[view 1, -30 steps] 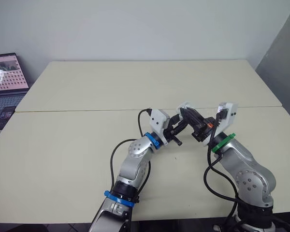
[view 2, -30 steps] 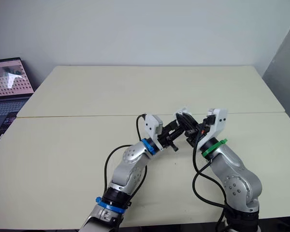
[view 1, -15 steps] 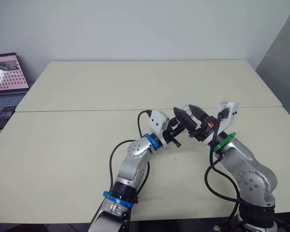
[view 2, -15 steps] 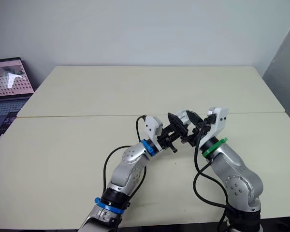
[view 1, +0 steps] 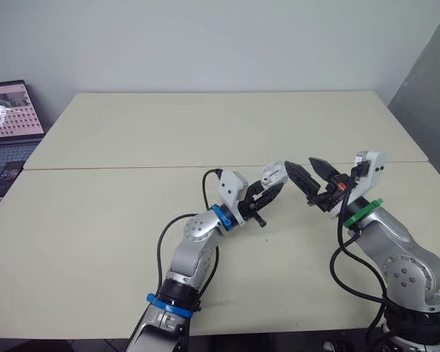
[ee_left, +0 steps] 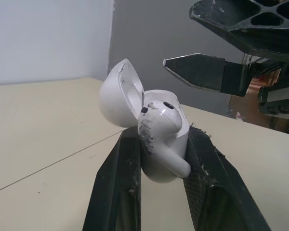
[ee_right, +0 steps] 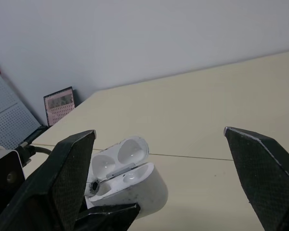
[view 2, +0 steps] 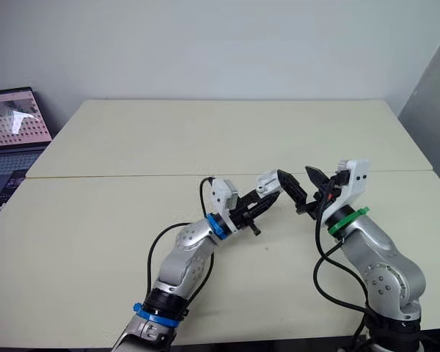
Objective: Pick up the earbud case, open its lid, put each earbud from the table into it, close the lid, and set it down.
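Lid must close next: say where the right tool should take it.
Probably the lid's free rim, coming from above its domed back: it stands swung open above the earbud case, whose sides the left tool clamps, so only the top is free.

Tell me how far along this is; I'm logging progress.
Done: the earbud case is up in the left gripper, lid open. In hand: one earbud sits at the case mouth, the right gripper open beside it. Left: closing the lid and setting it down; second earbud: cannot tell.
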Action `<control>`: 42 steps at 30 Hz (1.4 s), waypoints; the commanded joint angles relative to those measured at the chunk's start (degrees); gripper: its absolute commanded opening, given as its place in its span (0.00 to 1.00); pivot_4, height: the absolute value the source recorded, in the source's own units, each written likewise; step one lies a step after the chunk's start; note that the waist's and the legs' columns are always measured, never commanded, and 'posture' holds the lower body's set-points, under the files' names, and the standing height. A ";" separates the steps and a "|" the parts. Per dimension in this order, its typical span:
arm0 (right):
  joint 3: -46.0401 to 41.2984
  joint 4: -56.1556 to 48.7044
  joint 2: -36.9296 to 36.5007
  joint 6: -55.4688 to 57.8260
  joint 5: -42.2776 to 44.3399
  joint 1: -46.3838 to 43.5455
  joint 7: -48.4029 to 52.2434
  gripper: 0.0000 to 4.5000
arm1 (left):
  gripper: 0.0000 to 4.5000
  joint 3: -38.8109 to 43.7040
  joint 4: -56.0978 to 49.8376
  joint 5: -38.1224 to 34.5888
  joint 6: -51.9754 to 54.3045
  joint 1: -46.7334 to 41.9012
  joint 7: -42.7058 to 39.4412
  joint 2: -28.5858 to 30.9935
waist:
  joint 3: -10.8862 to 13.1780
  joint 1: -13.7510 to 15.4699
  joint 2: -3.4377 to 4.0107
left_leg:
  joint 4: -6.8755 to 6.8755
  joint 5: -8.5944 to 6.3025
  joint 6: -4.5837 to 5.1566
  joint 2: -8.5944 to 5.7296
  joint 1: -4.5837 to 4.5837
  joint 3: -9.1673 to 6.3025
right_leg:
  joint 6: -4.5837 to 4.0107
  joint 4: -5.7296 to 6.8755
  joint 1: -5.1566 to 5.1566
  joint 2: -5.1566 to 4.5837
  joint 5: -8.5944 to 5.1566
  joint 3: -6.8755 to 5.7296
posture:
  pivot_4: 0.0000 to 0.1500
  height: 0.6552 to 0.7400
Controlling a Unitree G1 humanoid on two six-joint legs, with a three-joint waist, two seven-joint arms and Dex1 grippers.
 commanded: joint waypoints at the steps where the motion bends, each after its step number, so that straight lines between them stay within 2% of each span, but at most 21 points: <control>1: -1.80 -2.02 -1.83 -1.38 1.75 -0.42 1.35 1.00 | 0.17 0.48 -4.45 -5.92 2.88 0.24 -4.37 0.23 | 0.00 0.00 0.00 | 0.00 0.00 0.00 0.00 0.00 0.00 | 0.00 -0.01 0.00 0.00 0.00 0.00 | 1.00 1.00; 8: -0.11 -4.46 -5.92 -1.14 1.40 0.91 3.54 1.00 | 0.17 1.55 -5.60 -10.13 7.19 0.51 -8.82 3.25 | 0.00 -0.03 0.00 | 0.00 0.00 0.00 0.02 0.01 -0.01 | 0.00 -0.01 0.01 0.02 0.00 -0.01 | 1.00 1.00; 12: 3.55 -6.94 -9.70 -1.74 -2.01 0.86 5.31 1.00 | 0.17 1.77 -4.76 -9.99 7.57 0.07 -10.01 4.77 | 0.00 0.00 0.00 | 0.00 0.00 0.00 0.01 0.01 -0.02 | 0.00 -0.02 0.02 0.03 0.00 -0.02 | 1.00 1.00; 23: 12.30 -10.25 -12.80 -1.39 -8.94 -1.53 5.72 1.00 | 0.17 0.90 -2.81 -6.48 5.72 -0.34 -11.17 6.18 | 0.00 0.04 -0.01 | 0.00 0.00 0.00 0.02 0.01 -0.06 | 0.00 -0.05 0.03 0.02 0.00 -0.05 | 1.00 1.00; 40: 23.21 -8.46 -12.80 -4.74 -28.58 -0.19 2.60 1.00 | 0.17 0.50 -0.38 -0.03 1.87 -1.16 -3.39 3.09 | 0.00 0.08 -0.01 | 0.00 0.01 -0.01 0.01 0.00 -0.07 | 0.00 -0.08 0.02 -0.01 0.00 -0.04 | 1.00 1.00; 42: 23.73 -8.13 -12.51 -5.16 -30.44 -0.27 2.38 0.86 | 0.17 0.41 -0.08 0.54 1.50 -1.23 -2.66 2.77 | 0.00 0.08 -0.01 | 0.00 0.01 -0.01 0.02 0.01 -0.06 | 0.00 -0.07 0.02 -0.01 0.00 -0.04 | 1.00 1.00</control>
